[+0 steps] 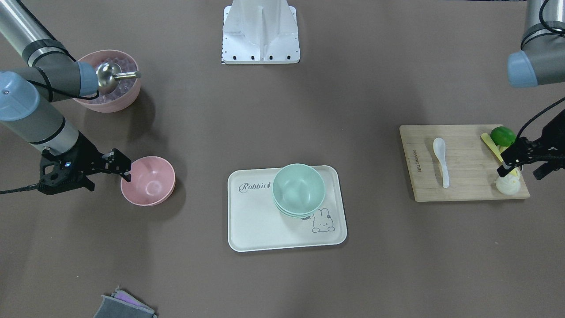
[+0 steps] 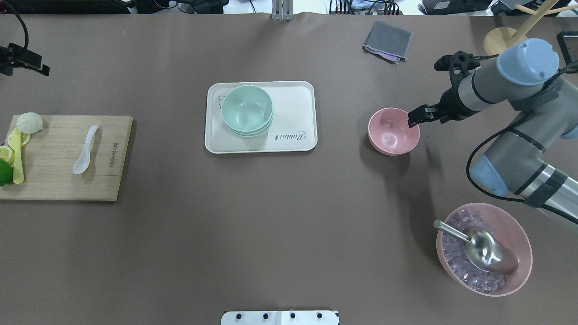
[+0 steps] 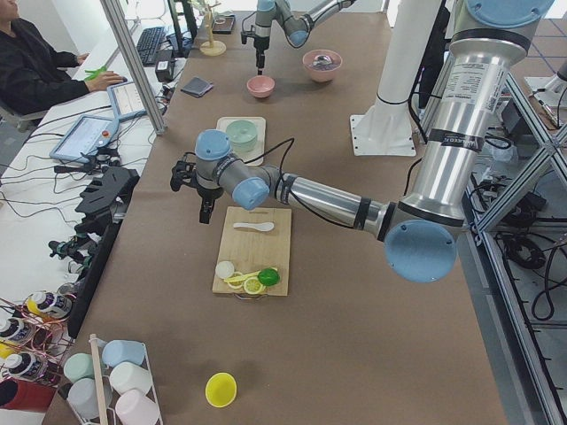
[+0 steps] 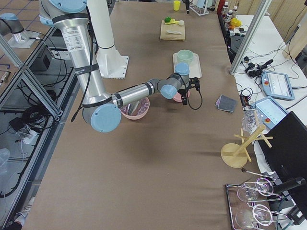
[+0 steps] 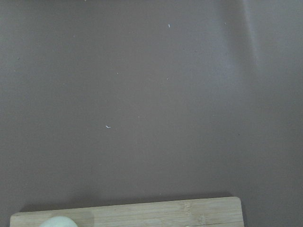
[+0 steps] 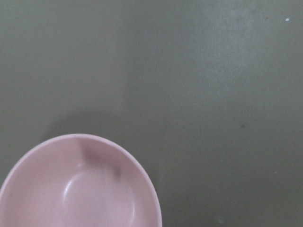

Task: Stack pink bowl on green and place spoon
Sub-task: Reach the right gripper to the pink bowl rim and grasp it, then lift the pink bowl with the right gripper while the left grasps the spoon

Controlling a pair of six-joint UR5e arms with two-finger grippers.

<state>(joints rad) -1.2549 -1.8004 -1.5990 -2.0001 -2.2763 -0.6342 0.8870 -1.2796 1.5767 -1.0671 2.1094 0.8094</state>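
Note:
A small pink bowl (image 1: 152, 183) (image 2: 390, 133) stands upright on the brown table, to the robot's right of the tray. My right gripper (image 1: 127, 171) (image 2: 417, 118) is at its rim on the robot's-right side and looks open, both fingers still above the rim. A stack of green bowls (image 1: 299, 187) (image 2: 247, 108) sits on a white tray (image 1: 256, 221). A white spoon (image 1: 441, 161) (image 2: 85, 151) lies on a wooden cutting board (image 1: 468, 176). My left gripper (image 1: 503, 165) hovers empty above the board's outer end and looks open.
A white bun (image 1: 505, 184), a lime (image 1: 503, 135) and lemon slices lie at the board's end under the left gripper. A large pink bowl (image 2: 519, 234) of ice holds a metal scoop (image 2: 483, 250). A grey cloth (image 2: 387, 40) lies at the far edge.

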